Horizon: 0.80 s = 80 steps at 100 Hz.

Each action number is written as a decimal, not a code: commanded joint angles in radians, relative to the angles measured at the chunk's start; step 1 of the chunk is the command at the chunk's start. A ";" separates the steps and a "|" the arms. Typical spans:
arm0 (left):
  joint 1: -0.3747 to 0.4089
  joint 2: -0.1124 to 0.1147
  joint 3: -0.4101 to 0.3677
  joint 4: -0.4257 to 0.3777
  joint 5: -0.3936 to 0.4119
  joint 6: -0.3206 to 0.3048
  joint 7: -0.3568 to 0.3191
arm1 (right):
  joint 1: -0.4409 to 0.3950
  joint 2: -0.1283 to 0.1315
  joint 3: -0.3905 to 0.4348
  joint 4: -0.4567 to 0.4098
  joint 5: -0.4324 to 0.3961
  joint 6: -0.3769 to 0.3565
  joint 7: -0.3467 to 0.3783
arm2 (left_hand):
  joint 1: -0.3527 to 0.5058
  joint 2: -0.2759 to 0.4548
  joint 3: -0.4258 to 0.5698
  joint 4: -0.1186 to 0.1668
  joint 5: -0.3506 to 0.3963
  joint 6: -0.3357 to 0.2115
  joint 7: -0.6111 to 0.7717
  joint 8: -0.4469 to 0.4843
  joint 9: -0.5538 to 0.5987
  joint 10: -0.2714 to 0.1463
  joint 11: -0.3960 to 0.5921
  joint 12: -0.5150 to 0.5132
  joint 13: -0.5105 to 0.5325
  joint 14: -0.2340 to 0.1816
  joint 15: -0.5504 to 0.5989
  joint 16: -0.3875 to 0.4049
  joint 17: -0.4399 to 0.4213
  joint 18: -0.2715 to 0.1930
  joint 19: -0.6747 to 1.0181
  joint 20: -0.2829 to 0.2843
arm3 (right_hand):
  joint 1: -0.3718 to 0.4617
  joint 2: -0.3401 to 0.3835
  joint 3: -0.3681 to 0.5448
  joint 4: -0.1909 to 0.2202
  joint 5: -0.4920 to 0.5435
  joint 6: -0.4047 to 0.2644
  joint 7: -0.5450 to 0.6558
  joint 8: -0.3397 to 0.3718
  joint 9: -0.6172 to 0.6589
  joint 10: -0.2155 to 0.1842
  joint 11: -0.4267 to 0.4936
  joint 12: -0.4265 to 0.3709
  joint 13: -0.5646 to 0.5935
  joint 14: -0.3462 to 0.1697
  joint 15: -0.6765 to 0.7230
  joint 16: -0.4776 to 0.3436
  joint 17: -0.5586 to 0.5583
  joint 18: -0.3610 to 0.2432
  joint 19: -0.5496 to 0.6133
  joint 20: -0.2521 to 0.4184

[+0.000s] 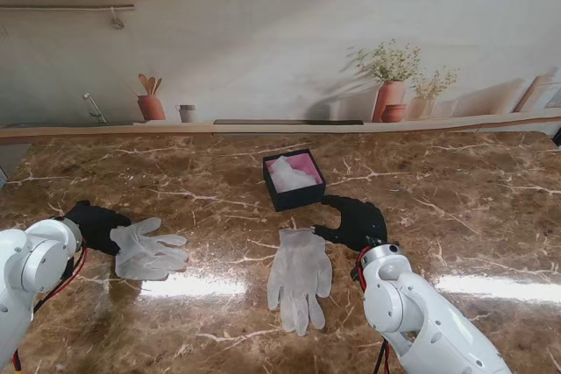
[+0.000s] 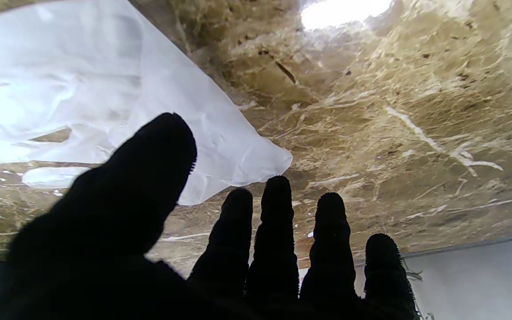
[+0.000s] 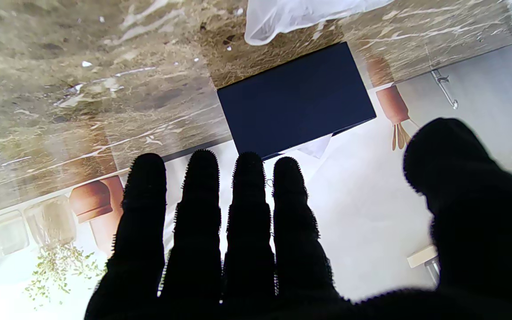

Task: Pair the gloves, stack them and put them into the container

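Note:
Two translucent white gloves lie flat on the marble table. One glove [image 1: 301, 276] is in the middle, nearer to me than the black container [image 1: 294, 180], which holds white and pink material. The other glove [image 1: 147, 250] lies at the left, its cuff [image 2: 105, 89] beside my left hand [image 1: 96, 225]. That black-gloved hand rests open with its fingers [image 2: 278, 222] spread, holding nothing. My right hand [image 1: 355, 221] is open too, just right of the middle glove and close to the container's dark side wall [image 3: 296, 100]; its fingers [image 3: 247, 209] are extended.
The brown marble table [image 1: 456, 208] runs back to a wall printed with a shelf, pots and plants. Bright light reflections sit on the table near me. The right forearm [image 1: 421, 313] rises from the bottom right, the left forearm [image 1: 31, 269] from the bottom left.

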 commanded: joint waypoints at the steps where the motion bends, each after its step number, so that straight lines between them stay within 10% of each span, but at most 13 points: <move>1: 0.005 0.004 0.000 -0.004 0.024 0.007 0.014 | -0.008 -0.004 0.000 0.000 0.007 0.005 0.016 | -0.033 -0.010 -0.034 -0.009 -0.004 0.021 0.021 0.016 0.026 0.000 0.029 0.040 0.017 0.028 0.041 0.027 -0.009 -0.004 -0.033 0.004 | -0.033 0.001 0.017 0.024 0.017 -0.013 0.003 -0.005 0.002 -0.001 -0.012 -0.010 0.025 0.000 -0.005 -0.004 0.006 0.006 0.019 -0.001; 18: 0.019 -0.003 -0.004 0.012 0.011 0.023 0.100 | -0.012 -0.005 0.002 0.002 0.016 0.001 0.014 | -0.028 -0.007 -0.024 -0.007 -0.084 -0.024 -0.011 0.003 0.032 -0.024 0.056 0.080 0.036 0.031 0.062 0.049 -0.011 0.001 -0.018 0.023 | -0.034 -0.001 0.026 0.022 0.020 -0.015 0.005 -0.007 0.007 -0.002 -0.012 -0.009 0.029 0.002 -0.006 -0.003 0.011 0.008 0.025 0.001; 53: -0.018 -0.007 0.032 0.066 -0.006 0.122 0.116 | -0.019 -0.006 0.007 0.003 0.017 -0.005 0.007 | -0.086 0.020 -0.082 -0.016 -0.040 0.083 -0.028 -0.014 0.056 -0.003 0.090 0.123 0.029 0.047 0.065 0.057 -0.012 0.001 -0.036 0.014 | -0.036 -0.001 0.033 0.021 0.021 -0.017 0.007 -0.010 0.011 -0.002 -0.013 -0.007 0.033 0.002 -0.005 -0.002 0.014 0.012 0.032 0.003; 80: -0.055 -0.005 0.073 0.132 -0.046 0.152 0.133 | -0.022 -0.006 0.008 0.000 0.020 -0.004 0.008 | -0.038 0.045 -0.094 -0.009 0.055 -0.089 0.354 0.296 0.057 -0.015 0.080 0.145 0.023 0.031 0.058 0.047 -0.007 -0.004 -0.045 -0.009 | -0.035 0.000 0.038 0.021 0.022 -0.025 0.007 -0.012 0.014 -0.002 -0.014 -0.006 0.035 0.003 -0.005 -0.001 0.015 0.012 0.034 0.004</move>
